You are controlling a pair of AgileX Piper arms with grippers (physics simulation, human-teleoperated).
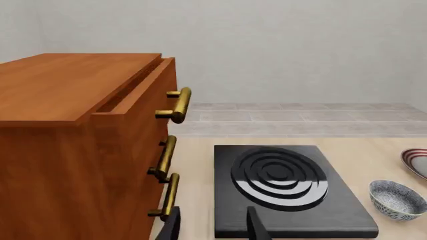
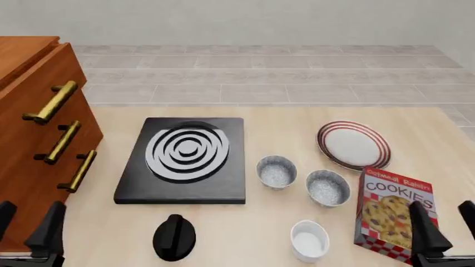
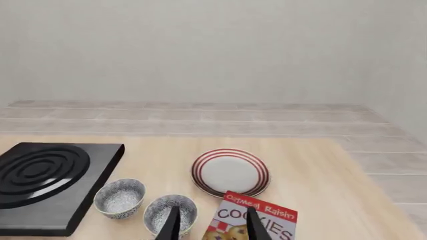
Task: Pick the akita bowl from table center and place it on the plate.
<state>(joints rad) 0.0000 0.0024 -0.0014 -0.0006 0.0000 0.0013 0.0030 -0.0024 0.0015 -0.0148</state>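
Observation:
Two near-identical small grey bowls with speckled insides sit side by side on the table. The akita bowl [image 2: 276, 171] [image 3: 120, 197] is the one nearer the table's center, just right of the stove. Its twin [image 2: 327, 187] [image 3: 170, 212] lies to its right. The plate [image 2: 354, 144] [image 3: 230, 171], white with dark red rings, rests behind the twin. My left gripper [image 2: 28, 222] [image 1: 213, 227] is open at the front left by the cabinet. My right gripper [image 2: 444, 219] [image 3: 213, 227] is open at the front right over the cookie box. Neither holds anything.
A black stove [image 2: 186, 153] lies left of center. A wooden drawer cabinet [image 2: 37, 128] with brass handles stands at the left edge. A cookie box [image 2: 393, 211], a white ramekin [image 2: 310, 240] and a black round object [image 2: 174, 237] sit along the front.

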